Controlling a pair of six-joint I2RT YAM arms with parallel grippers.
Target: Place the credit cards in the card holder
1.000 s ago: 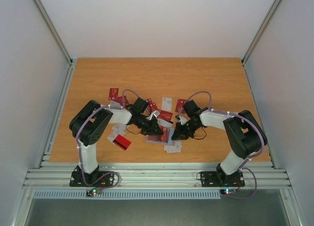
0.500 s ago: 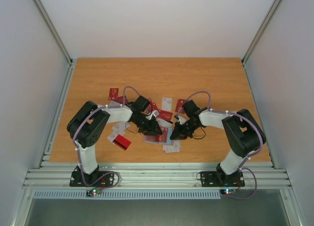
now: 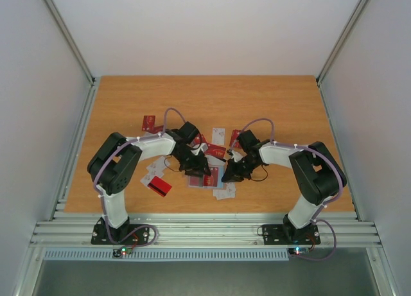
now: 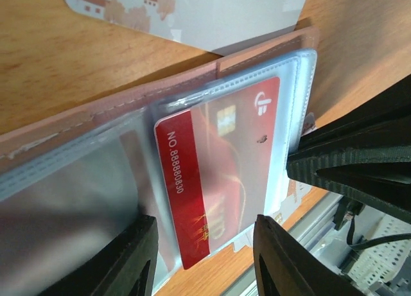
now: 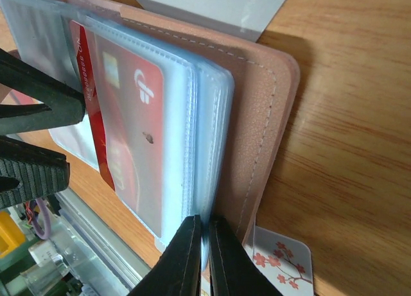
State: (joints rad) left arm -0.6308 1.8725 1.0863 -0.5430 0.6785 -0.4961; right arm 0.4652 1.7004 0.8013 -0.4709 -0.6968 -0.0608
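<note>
The left gripper [image 4: 204, 248] stood partly open, its ribbed black fingers [image 4: 131, 261] on either side of the near end of a red card [image 4: 215, 174], with a gap on each side, so it gripped nothing. The right gripper [image 5: 204, 248] was almost closed, pinching the edge of the card holder's clear pockets [image 5: 192, 148] between its fingertips.

The card holder [image 5: 260, 116] lay open on the table [image 3: 257, 103], between the two grippers and among the loose cards [image 3: 159, 187]. The red card sat most of the way inside a pocket, its end poking out.

The holder's cover was pinkish, grainy and leather-like, with a stitched seam and rounded corners. Its pockets were cloudy, soft plastic sleeves. The red card was glossy, with a gold chip and white numbers. A white card [image 4: 199, 13] with reddish marks lay partly under the holder on the wood-grain tabletop.
</note>
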